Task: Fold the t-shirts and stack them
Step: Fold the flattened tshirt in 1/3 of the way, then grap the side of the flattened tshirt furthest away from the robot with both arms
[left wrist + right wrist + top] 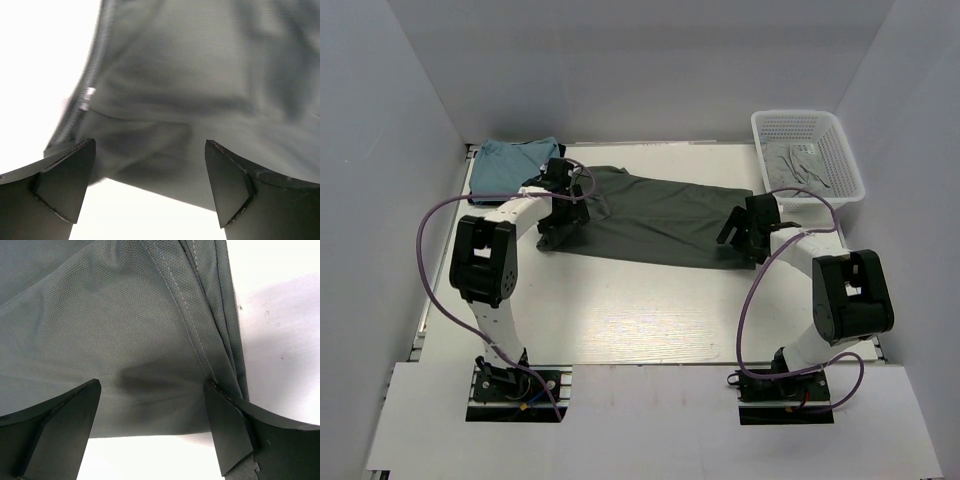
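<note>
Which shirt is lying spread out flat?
The dark grey-green t-shirt, mid-table; the teal-blue t-shirt is folded at the far left, the pale grey t-shirt sits in the white basket.

A white table (640, 310) with a faint wood grain fills the middle of the top view. Plain pale grey panels close it in: a back wall (640, 70), a left wall (380, 200) and a right wall (930, 150), each meeting the table's edge. A white board (650, 420) lies across the near edge. The light is even and bright, with soft shadows; in both wrist views the bare tabletop glares white
</note>
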Tool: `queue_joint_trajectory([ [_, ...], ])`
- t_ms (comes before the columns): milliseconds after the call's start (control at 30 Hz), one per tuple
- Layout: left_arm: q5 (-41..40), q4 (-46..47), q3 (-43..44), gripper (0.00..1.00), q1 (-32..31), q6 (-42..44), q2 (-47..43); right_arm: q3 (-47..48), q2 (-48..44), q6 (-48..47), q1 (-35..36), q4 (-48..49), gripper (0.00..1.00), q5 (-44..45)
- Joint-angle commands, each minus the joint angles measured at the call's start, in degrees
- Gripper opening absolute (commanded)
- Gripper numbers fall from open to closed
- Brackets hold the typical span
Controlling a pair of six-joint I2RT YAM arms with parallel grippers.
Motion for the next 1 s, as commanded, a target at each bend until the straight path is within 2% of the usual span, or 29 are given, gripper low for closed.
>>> queue_joint_trajectory([
  [0,7.74,1.82,-0.17,1.0,-0.17,2.54,-6.98,0.8,-3.81,-2.1,0.43,0.44,0.89,1.47],
  [33,10.29,1.83,-0.17,1.0,-0.17,2.55,-7.77,0.71,-4.25,-2.62,0.69,1.05,0.89,1.47],
  [200,10.22,2.44,1.06,1.0,-1.49,2.03,-5.5,0.53,-6.36,-3.86,1.22,2.37,0.89,1.21],
  [433,10.84,3.94,0.18,1.0,-0.35,2.02,1.09,2.29,-0.58,-4.3,1.66,2.55,0.89,-0.46],
  [567,10.31,0.52,0.1,1.0,-0.96,0.62,4.27,1.25,1.72,-3.25,1.57,2.12,0.89,-1.86],
  [733,9.7,-1.24,-11.29,1.0,-1.58,-6.32,-1.17,-3.41,0.76,0.09,1.66,0.1,0.89,-1.52],
  [900,8.39,-6.68,-21.86,1.0,-2.1,-11.68,-10.57,-14.47,-8.81,4.57,1.66,-3.84,0.89,-0.55],
  [933,7.86,-7.22,-26.32,1.0,-2.1,-15.17,-12.59,-16.5,-11.87,5.62,1.83,-4.73,0.89,0.06],
  [967,9.5,-7.22,-28.54,1.0,-2.1,-16.16,-14.96,-17.47,-13.64,5.89,1.66,-5.7,0.89,0.33],
])
